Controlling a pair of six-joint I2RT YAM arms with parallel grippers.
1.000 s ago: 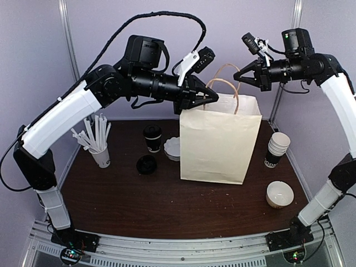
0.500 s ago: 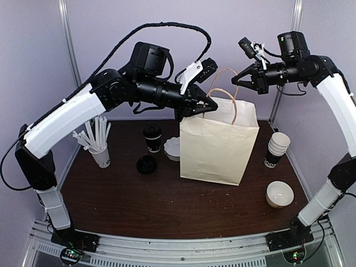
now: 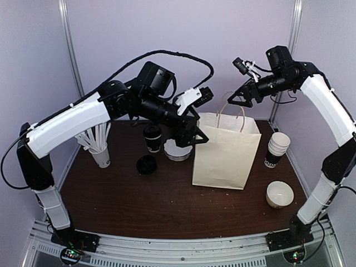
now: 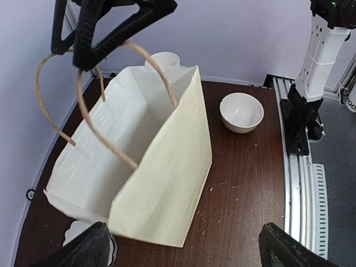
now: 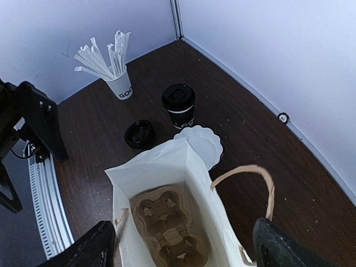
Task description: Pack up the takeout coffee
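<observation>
Coffee (image 3: 152, 137) stood lidded on surface (image 3: 139, 206), back left, just left of scalloped dish (image 3: 177, 151) & behind loose lid (image 3: 146, 164). Bag (image 3: 225, 153) stood upright to its right w/ carrier (image 5: 169, 231) inside. L hand (image 3: 193, 139) hung wide open btwn coffee & bag, holding nothing. R hand (image 3: 236, 100) was above handles (image 5: 245, 167), fingers wide apart, empty.

Lilac walls (image 3: 183, 28); table (image 3: 167, 206) — dark wood

Cream bag (image 3: 225, 158); black-lidded, black-banded coffee cup (image 3: 152, 137); dark brown table (image 3: 139, 206).
</observation>
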